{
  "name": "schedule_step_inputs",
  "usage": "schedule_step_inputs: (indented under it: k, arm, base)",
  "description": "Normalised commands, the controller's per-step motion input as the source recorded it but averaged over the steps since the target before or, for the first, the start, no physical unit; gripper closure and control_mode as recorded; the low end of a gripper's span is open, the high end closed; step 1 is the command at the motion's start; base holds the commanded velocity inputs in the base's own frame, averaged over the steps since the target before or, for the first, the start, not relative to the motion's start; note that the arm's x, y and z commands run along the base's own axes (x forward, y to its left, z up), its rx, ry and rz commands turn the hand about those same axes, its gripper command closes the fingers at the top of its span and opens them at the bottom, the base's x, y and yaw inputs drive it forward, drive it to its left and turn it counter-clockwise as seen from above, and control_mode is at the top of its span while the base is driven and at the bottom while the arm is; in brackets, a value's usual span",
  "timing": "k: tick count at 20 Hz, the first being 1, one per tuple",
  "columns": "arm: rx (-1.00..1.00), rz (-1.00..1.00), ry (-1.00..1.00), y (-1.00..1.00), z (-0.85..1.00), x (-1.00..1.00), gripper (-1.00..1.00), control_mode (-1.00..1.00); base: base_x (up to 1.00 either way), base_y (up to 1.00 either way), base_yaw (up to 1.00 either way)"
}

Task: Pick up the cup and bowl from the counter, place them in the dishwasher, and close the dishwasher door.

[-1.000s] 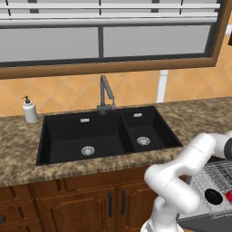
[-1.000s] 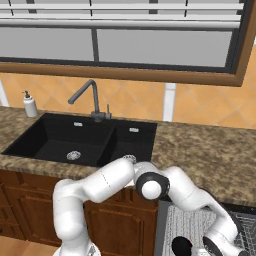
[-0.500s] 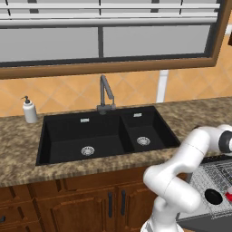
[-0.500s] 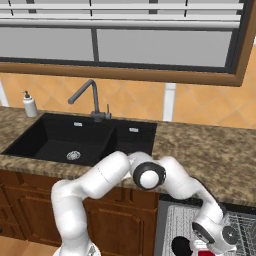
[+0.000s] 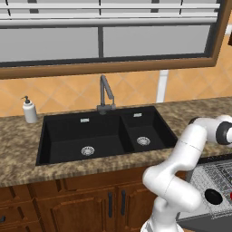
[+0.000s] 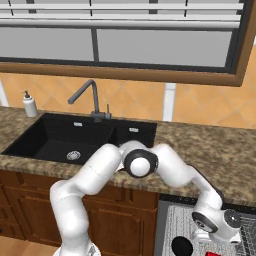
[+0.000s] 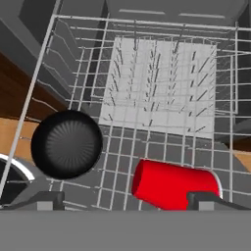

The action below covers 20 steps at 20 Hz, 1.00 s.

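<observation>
In the dishwasher point(image 7: 147, 29) rack: black bowl point(image 7: 66, 143) at left, red cup point(image 7: 174, 185) lying beside it. Gripper point(image 7: 127, 200) above, spread wide, empty. Left: closing the dishwasher door.

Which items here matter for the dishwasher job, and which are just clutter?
Job items: red cup lying on its side in the rack; black bowl beside it; dishwasher rack; counter; gripper above the rack.
Clutter: soap dispenser, faucet, sink.

A glossy white arm point(image 6: 95, 175) of rounded segments, with dark grey discs capping its joints.
</observation>
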Motion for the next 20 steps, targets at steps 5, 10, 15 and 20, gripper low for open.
schedule_step_inputs:
  k: [5,10,15,20]
  arm:
    - [0.0,-0.07,0.01,-0.02,0.25,-0.54,-1.0,-1.0]
    - [0.01,-0.02,0.17,-0.03,-0.24,-0.53,-1.0,-1.0]
    - [0.03,0.0,0.01,0.0,-0.28,-0.62,-1.0,-1.0]
    - [0.0,0.0,0.02,0.0,-0.39,-0.46,-1.0,-1.0]
  base:
    - [0.0,0.0,0.0]
    - [0.0,0.0,0.0]
    - [0.0,0.0,0.0]
    - [0.0,0.0,0.0]
